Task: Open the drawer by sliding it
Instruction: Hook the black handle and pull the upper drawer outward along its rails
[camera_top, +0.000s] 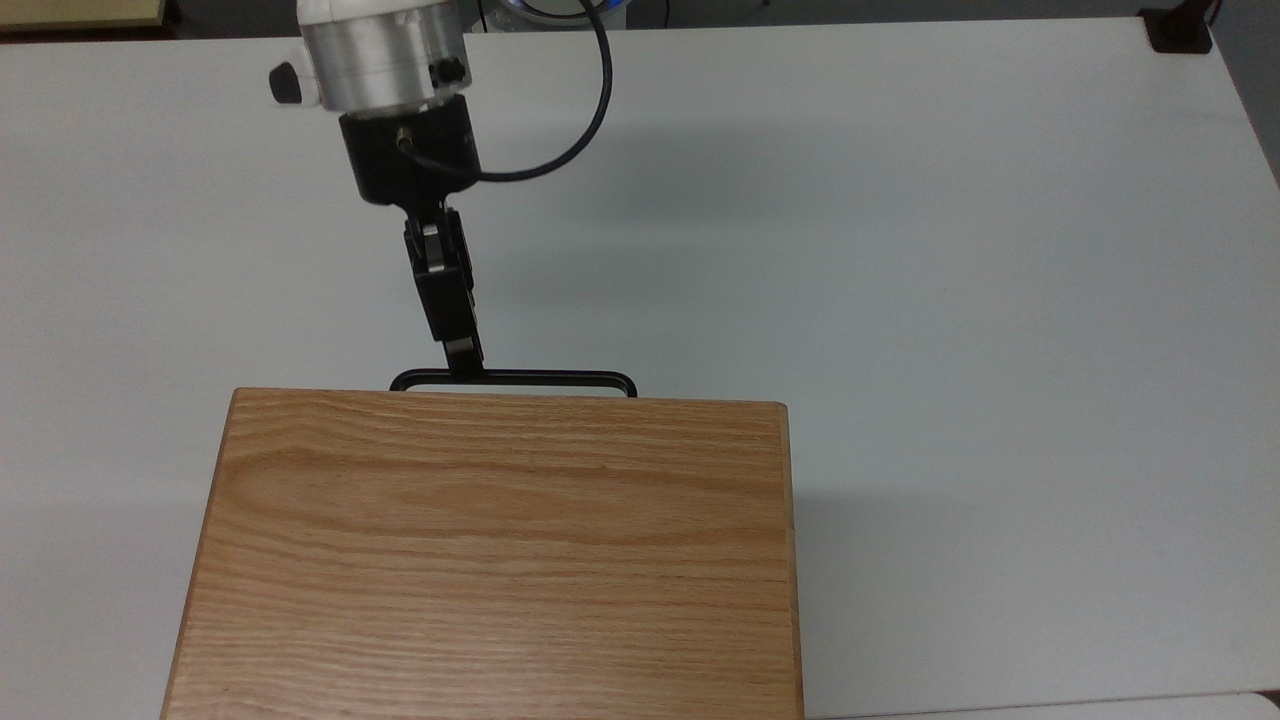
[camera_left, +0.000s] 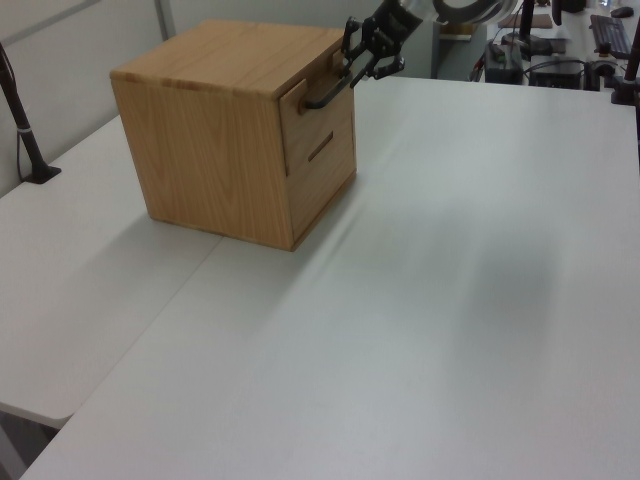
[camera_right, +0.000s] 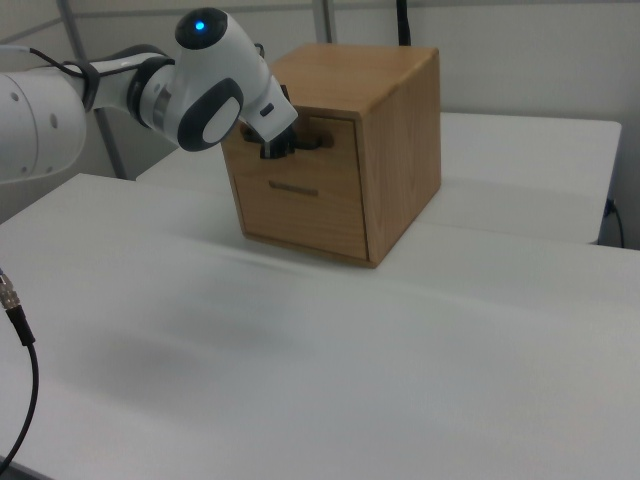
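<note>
With the gripper (camera_top: 463, 365) at the drawer (camera_left: 318, 100) handle (camera_top: 513, 379) near the top view's left end, fingers (camera_left: 352, 45) apart around the bar, I close fully, then pull straight out along the table (camera_top: 900, 250), keeping the cabinet (camera_top: 500, 550) still.

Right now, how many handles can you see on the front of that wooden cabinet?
2. A black bar handle on the upper drawer, where the gripper is, and a slim handle on the lower front panel.
</note>
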